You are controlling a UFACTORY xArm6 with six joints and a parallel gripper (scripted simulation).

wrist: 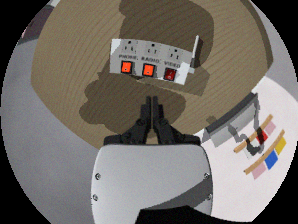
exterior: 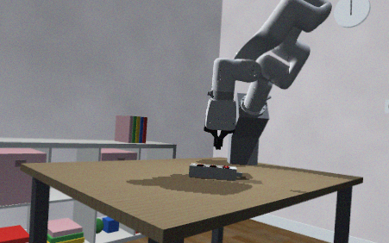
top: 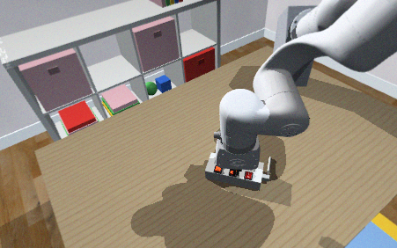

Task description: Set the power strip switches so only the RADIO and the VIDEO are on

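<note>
On the table (top: 110,185), top view: we list one strip (top: 235,175), lying flat and right way up, half hidden under the wrist. Three rockers show along its near edge; two read orange and look lit, the third (top: 248,175) reads darker red. Labels are too small to read here, but the wrist view shows RADIO in the middle and VIDEO on the right. A shelf (top: 84,26) with bins stands behind the table.

Exterior view: we note the gripper (exterior: 218,142) hanging above the strip (exterior: 213,171), apart from it, fingers pinched together on nothing. Strip sits level on the table (exterior: 108,190).

Wrist view: we see the closed fingers pointing at the strip (wrist: 154,62), roughly in line with the middle rocker (wrist: 148,68). Left rocker (wrist: 125,67) and middle glow orange; the right one (wrist: 170,74) is dim.

Progress, as we judge it: strip placement holds; switch settings remain unconfirmed, and a press seems due.
</note>
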